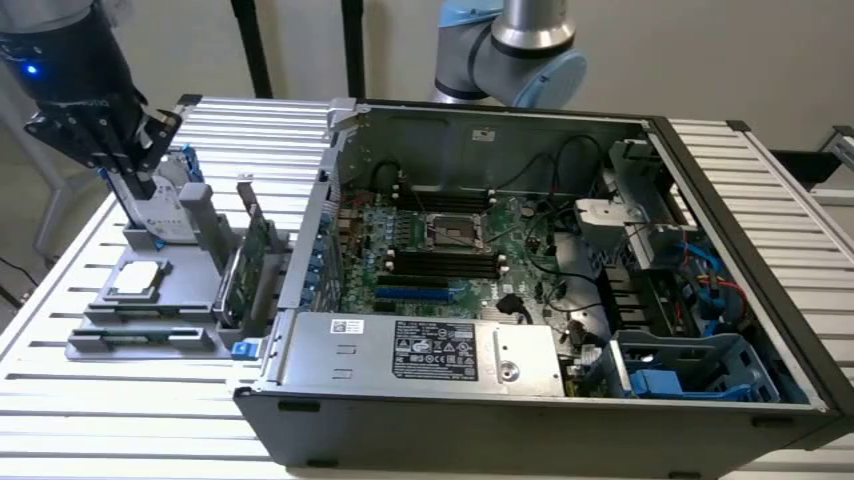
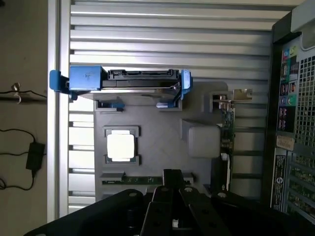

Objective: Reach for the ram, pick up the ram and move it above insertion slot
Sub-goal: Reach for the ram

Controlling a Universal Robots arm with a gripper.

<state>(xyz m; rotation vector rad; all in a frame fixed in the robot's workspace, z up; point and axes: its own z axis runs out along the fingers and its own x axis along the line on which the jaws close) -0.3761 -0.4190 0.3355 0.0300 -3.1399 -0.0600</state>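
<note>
Exterior view: motherboard (image 1: 518,225); wrist view: ram (image 2: 135,180)

So the open PC case (image 1: 467,440) sat on a slatted metal table (image 1: 120,400), with the motherboard (image 1: 514,225) showing, its CPU socket (image 1: 451,232) near the middle and the silver power supply (image 1: 427,350) along the near wall. A blue drive cage (image 1: 681,370) was tucked into the corner on the exterior view's right. Just beside the case, on the exterior view's left, a grey parts holder (image 2: 162,132) carried a loose CPU (image 1: 139,280), a hard drive in a blue caddy (image 2: 138,74) standing on edge, and a green card with a metal bracket (image 1: 254,255) upright nearest the case
</note>
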